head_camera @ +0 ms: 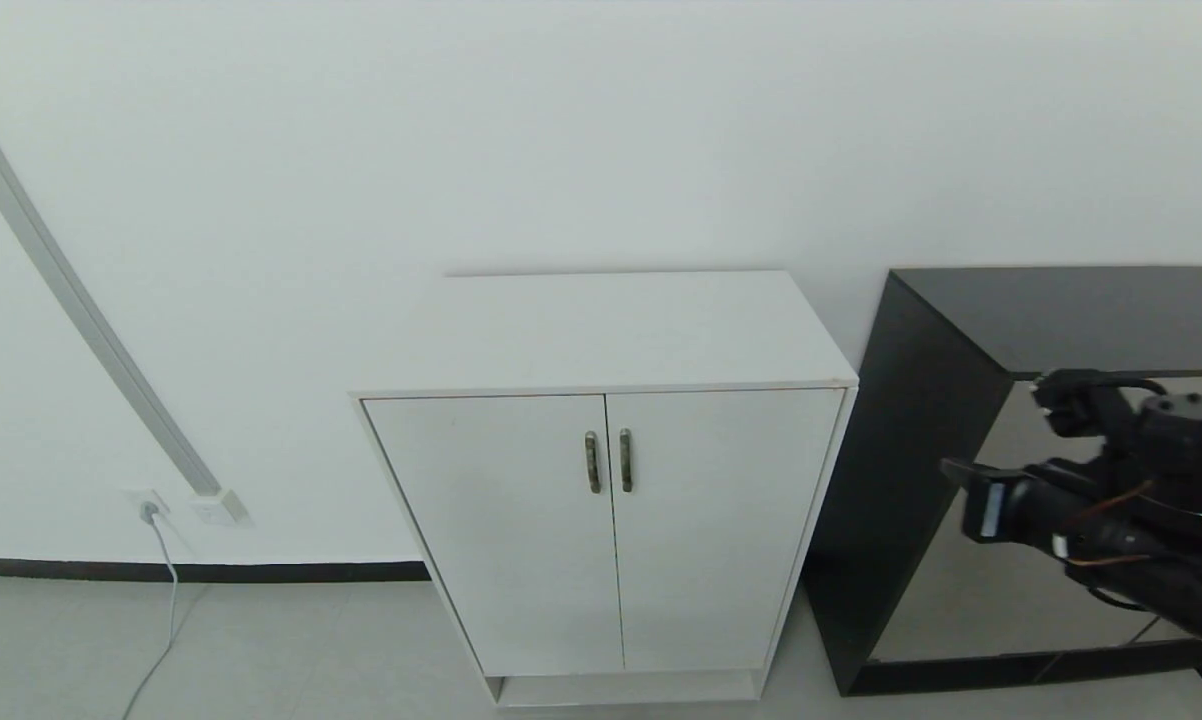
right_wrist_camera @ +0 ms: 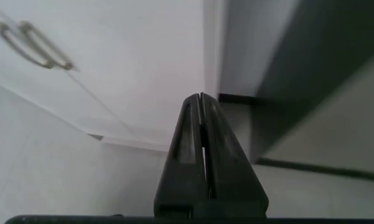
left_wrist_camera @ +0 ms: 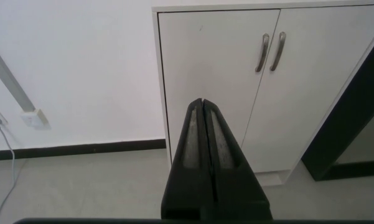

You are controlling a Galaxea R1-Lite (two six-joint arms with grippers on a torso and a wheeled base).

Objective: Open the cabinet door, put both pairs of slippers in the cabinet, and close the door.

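Note:
The white cabinet point(head_camera: 611, 520) stands against the wall with both doors closed. Two metal handles point(head_camera: 609, 461) sit side by side at the middle seam. My left gripper point(left_wrist_camera: 203, 102) is shut with nothing in it, low in front of the cabinet point(left_wrist_camera: 218, 74) and left of its handles point(left_wrist_camera: 269, 52). My right gripper point(right_wrist_camera: 201, 98) is also shut and empty, near the cabinet's lower right corner point(right_wrist_camera: 143, 62), with the handles point(right_wrist_camera: 31, 46) farther off. In the head view my right arm point(head_camera: 1131, 500) hangs to the right of the cabinet, in front of the black-framed cabinet.
A black-framed cabinet point(head_camera: 921, 450) stands close against the white cabinet's right side. A wall socket with a grey cable point(head_camera: 151, 512) and a slanted conduit point(head_camera: 71, 290) are on the left wall. Open grey floor point(head_camera: 261, 650) lies left of the white cabinet.

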